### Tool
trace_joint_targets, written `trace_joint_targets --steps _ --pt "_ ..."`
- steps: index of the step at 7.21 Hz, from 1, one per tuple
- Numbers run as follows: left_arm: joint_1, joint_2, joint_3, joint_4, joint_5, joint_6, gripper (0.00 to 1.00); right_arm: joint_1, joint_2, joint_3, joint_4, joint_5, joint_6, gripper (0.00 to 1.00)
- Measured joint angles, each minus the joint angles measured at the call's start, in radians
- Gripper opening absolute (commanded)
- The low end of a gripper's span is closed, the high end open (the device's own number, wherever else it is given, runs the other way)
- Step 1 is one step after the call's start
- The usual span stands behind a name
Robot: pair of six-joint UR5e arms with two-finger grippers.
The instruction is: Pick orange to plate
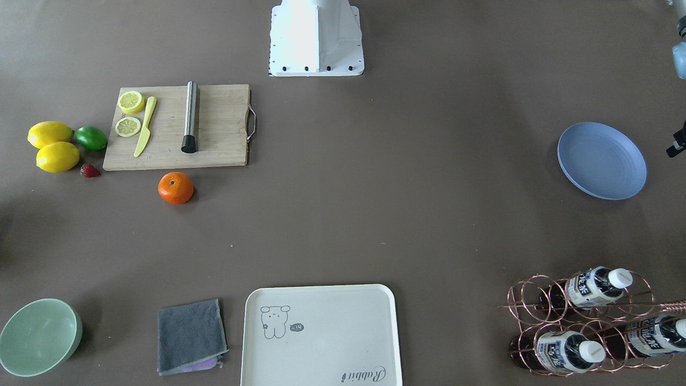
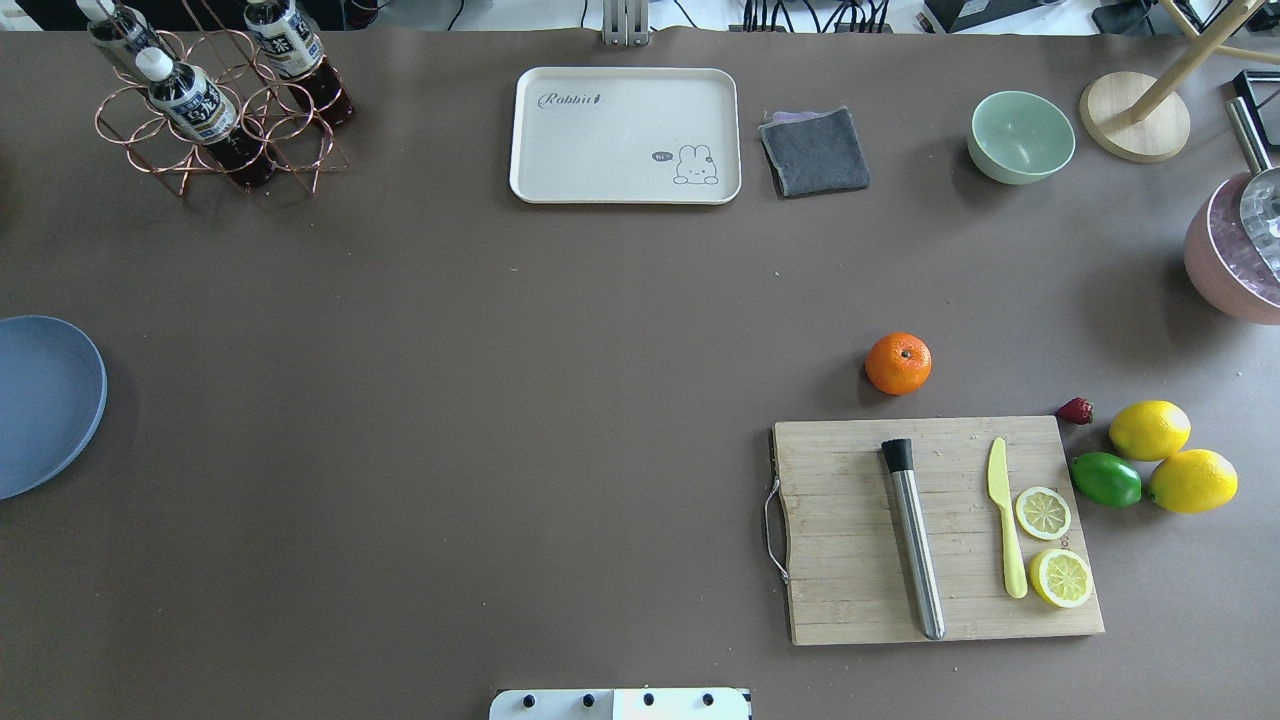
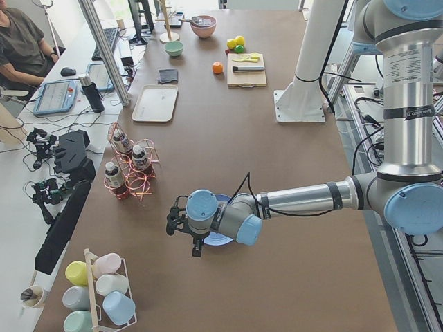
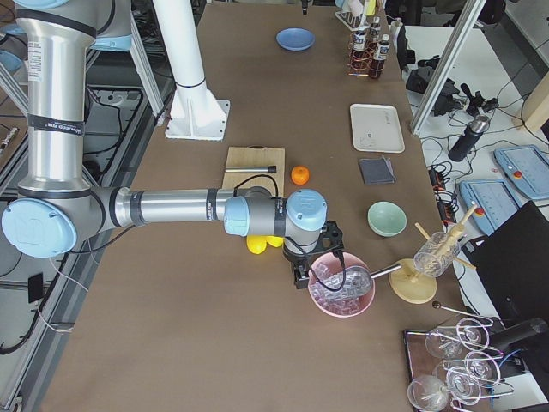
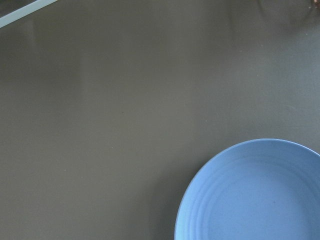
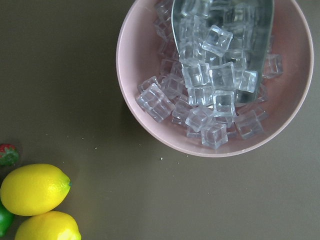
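Observation:
The orange [image 2: 898, 363] lies on the brown table just beyond the wooden cutting board, on my right side; it also shows as the orange [image 1: 176, 187]. Far off on my left sits the light-blue plate [image 2: 45, 400], with nothing on it, the plate [image 1: 601, 161]. My left gripper [image 3: 183, 232] hangs over the plate's edge, and its wrist view shows only table and the plate [image 5: 260, 195]. My right gripper [image 4: 307, 270] hovers beside a pink bowl of ice, well away from the orange. Both grippers are open.
The cutting board [image 2: 850, 530] carries a steel muddler, a yellow knife and two lemon slices. Two lemons [image 2: 1150, 430], a lime and a strawberry lie right of it. The pink ice bowl [image 6: 129, 60], a white tray [image 2: 625, 135], grey cloth, green bowl and bottle rack [image 2: 215, 120] line the far side.

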Motion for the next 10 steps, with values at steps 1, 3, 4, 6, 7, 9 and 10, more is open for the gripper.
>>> trace_joint_targets --steps 1,3,4,6,7,9,10 --pt "0.043 -0.007 0.050 -0.079 0.033 -0.049 0.90 -0.014 0.003 0.008 0.000 0.007 0.000 1.00" --pt "0.096 -0.015 0.110 -0.154 0.067 -0.083 0.87 -0.032 0.004 0.031 0.001 0.010 -0.001 1.00" --pt "0.114 -0.017 0.121 -0.165 0.068 -0.086 0.84 -0.036 0.005 0.041 0.000 0.011 -0.001 1.00" --pt "0.152 -0.017 0.127 -0.170 0.050 -0.084 0.39 -0.040 0.004 0.053 0.000 0.012 -0.001 1.00" --pt "0.163 -0.013 0.127 -0.171 0.042 -0.082 0.00 -0.040 0.004 0.054 0.000 0.012 -0.001 1.00" --pt "0.167 -0.011 0.123 -0.170 0.037 -0.084 0.00 -0.041 0.004 0.058 0.000 0.013 -0.001 1.00" --pt "0.167 -0.013 0.120 -0.169 0.037 -0.086 0.00 -0.041 0.004 0.061 0.000 0.016 -0.001 1.00"
